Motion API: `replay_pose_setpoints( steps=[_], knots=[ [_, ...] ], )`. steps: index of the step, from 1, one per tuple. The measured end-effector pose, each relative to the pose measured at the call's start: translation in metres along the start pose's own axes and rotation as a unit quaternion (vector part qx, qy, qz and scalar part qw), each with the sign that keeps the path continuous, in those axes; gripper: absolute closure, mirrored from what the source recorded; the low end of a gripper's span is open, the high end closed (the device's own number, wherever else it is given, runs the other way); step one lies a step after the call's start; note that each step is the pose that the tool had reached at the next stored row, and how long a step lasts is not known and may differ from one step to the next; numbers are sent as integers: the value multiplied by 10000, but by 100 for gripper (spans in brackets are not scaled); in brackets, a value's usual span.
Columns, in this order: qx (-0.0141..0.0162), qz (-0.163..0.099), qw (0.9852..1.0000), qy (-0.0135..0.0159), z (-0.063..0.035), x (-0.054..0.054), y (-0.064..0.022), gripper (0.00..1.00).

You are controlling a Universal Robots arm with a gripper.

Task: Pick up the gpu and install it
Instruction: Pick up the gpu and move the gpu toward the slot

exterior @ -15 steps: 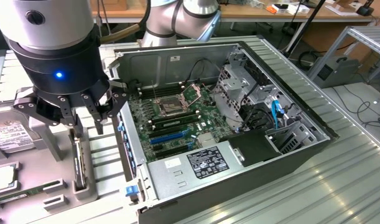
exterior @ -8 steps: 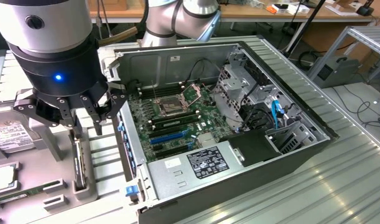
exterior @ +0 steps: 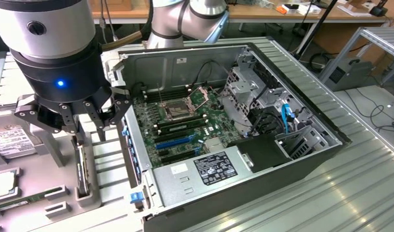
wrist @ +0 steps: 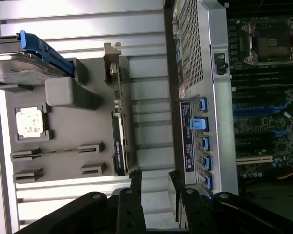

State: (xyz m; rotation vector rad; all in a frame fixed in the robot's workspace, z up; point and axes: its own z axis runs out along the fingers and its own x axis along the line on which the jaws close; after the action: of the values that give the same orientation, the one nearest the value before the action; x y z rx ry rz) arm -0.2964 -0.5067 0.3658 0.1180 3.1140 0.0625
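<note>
Gpu on its edge in the tray, open gripper above it.

The gpu [exterior: 82, 169] [wrist: 118, 139] stands upright on its long edge in a slot of the grey tray [exterior: 36, 191] [wrist: 73, 129], outside the case [exterior: 300, 104] [wrist: 200, 73] and just beside its rear wall, with the metal bracket at the end far from the gripper. The gripper [exterior: 80, 128] [wrist: 154, 178] hangs over the near end of the card, its jaws partly open with nothing between them (whether a fingertip touches the card, I cannot tell). The case lies open on its side, showing the board [exterior: 183, 116] [wrist: 263, 97]. A hard drive [exterior: 7, 142] [wrist: 19, 68] sits in the tray, on the side of the gpu away from the case.
</note>
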Motion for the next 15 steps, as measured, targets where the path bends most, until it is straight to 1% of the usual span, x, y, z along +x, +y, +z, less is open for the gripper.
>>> replay_pose_setpoints(
  steps=[15],
  knots=[
    [0, 0, 10000, 0, 70, 28, -5, 64]
  ],
)
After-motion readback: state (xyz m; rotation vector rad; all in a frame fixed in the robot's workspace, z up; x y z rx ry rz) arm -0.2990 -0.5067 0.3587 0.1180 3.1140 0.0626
